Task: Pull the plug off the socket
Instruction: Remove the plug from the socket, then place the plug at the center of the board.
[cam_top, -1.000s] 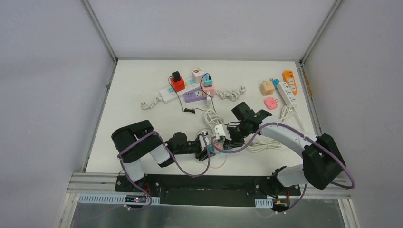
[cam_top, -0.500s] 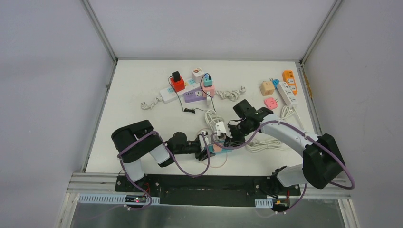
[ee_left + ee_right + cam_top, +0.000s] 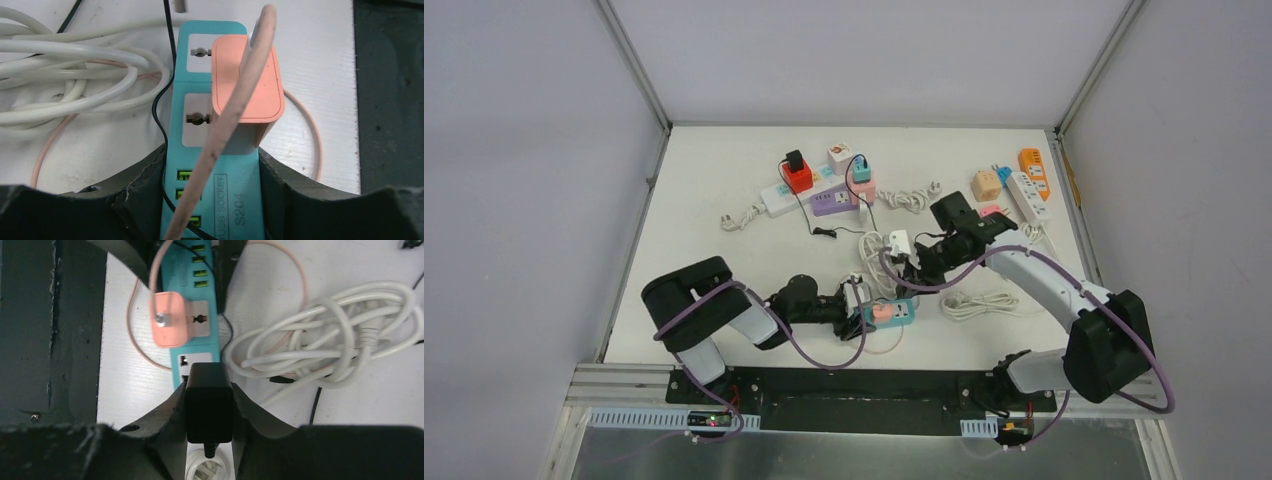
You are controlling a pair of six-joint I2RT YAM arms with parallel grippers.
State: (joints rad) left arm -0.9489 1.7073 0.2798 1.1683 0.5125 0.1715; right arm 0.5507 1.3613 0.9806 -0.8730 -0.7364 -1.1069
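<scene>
White bench (image 3: pixel 724 270) between grey walls, crowded with strips and adapters at the far side; the work is at the near middle. My left fingers (image 3: pixel 145 187) are closed on the USB end of the teal strip (image 3: pixel 905 312), pinning it flat, with a pink adapter (image 3: pixel 247 85) seated in one of its sockets. My right fingers (image 3: pixel 167 415) are clamped narrow on the black plug (image 3: pixel 209 400). From overhead the plug sits apart from the strip, which lies at about 7 o'clock of it, so I judge the prongs are out. In my right wrist view the strip runs off toward 12 o'clock from the plug, with an empty socket just showing above it. What worries me is the lead. A thin black wire (image 3: pixel 168 45) runs along the strip's edge and under my left fingers. If that is the plug's own, carrying the plug farther would pull it taut, twisting the plug in my grip or dragging the strip. The white cable coil (image 3: pixel 325 335) at 2 o'clock could also snag it.
</scene>
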